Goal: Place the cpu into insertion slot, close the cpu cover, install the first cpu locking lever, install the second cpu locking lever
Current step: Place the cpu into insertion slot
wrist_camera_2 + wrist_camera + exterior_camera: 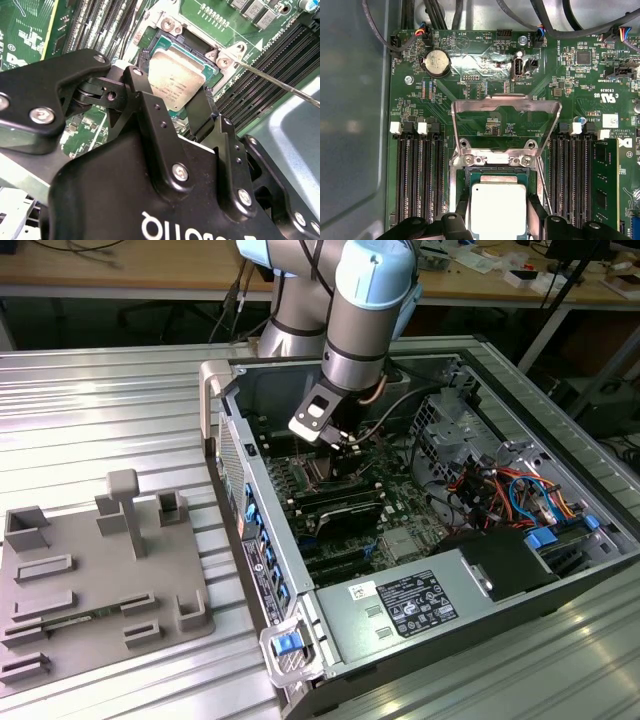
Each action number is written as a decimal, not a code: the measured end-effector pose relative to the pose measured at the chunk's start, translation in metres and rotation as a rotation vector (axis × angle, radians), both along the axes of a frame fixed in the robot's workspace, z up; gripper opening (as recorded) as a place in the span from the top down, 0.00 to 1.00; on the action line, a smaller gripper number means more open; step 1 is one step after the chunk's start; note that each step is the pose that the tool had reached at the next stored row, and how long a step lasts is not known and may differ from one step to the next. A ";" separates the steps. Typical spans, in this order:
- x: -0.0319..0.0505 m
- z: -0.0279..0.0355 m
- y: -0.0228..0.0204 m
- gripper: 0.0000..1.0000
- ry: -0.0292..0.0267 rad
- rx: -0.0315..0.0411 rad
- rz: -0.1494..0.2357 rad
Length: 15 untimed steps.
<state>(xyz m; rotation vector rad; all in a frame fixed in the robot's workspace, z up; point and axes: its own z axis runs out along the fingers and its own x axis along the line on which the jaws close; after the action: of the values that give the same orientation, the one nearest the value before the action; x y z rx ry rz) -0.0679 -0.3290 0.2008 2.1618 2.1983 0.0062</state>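
Tool (pixel 172 85): its black housing is nearest the lens in the second wrist view. The two fingers (pixel 145 102) are closed down to chip width, one on each of two opposite edges of the cpu (pixel 175 75), gripping it.
Cpu position: in the first wrist view the cpu (pixel 497 212) lies flat over the insertion slot (pixel 495 173), silver top up. Cannot tell whether it is fully seated.
Cpu cover (pixel 505 103): hinged open, standing up off the board just beyond the slot; the board shows through its cut-out.
Locking lever (pixel 280 85): a thin wire rod running out from the slot's corner, not latched.
Memory slots (pixel 417 180): long black rows on both sides of the slot.
Arm (pixel 360 300): reaches in from the far side, with the last joints turned downward and the wrist slightly tilted. The tool (pixel 340 445) points down at the motherboard inside the open computer case (pixel 400 605).
Counter (pixel 100 410): ribbed metal, carrying the case.
Grey fixture tray (pixel 100 580): at the exterior view's left, well apart from the case.
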 end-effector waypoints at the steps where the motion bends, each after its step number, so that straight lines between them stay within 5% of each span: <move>1: 0.0001 -0.0003 0.0000 0.46 -0.0002 0.0002 0.000; 15: 0.0024 -0.0025 0.0001 0.45 -0.0006 0.0007 0.000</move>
<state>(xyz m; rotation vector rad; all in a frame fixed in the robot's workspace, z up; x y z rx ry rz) -0.0655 -0.3288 0.1983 2.1617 2.1985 0.0076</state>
